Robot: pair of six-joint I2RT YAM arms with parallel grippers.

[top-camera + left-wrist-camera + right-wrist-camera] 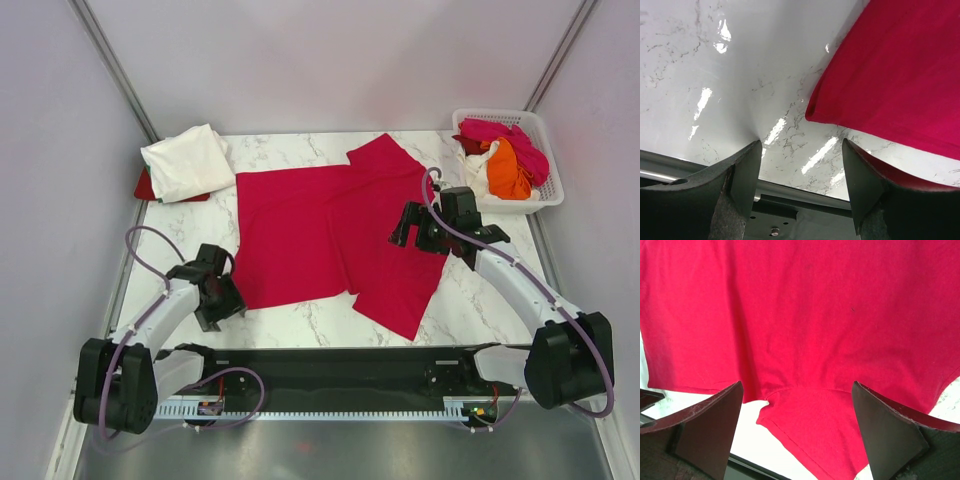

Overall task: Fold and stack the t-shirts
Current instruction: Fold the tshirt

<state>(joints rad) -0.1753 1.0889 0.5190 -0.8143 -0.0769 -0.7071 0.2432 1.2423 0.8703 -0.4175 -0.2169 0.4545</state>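
A large crimson-red t-shirt [320, 225] lies spread flat on the marble table [300, 320], sleeves to the right. My left gripper [228, 297] is open and empty at the shirt's near left corner; the left wrist view shows that corner [890, 75] just beyond the fingers [742, 175]. My right gripper [405, 232] is open and empty above the shirt's right side; the right wrist view shows red cloth [805, 315] and a sleeve [810, 425] between the fingers [715, 425]. A folded cream-white t-shirt [187, 162] lies at the back left on a red one [145, 187].
A white lattice basket [545, 190] at the back right holds pink [505, 135], orange [508, 170] and white shirts. Grey walls close in the table on three sides. A black rail [330, 365] runs along the near edge.
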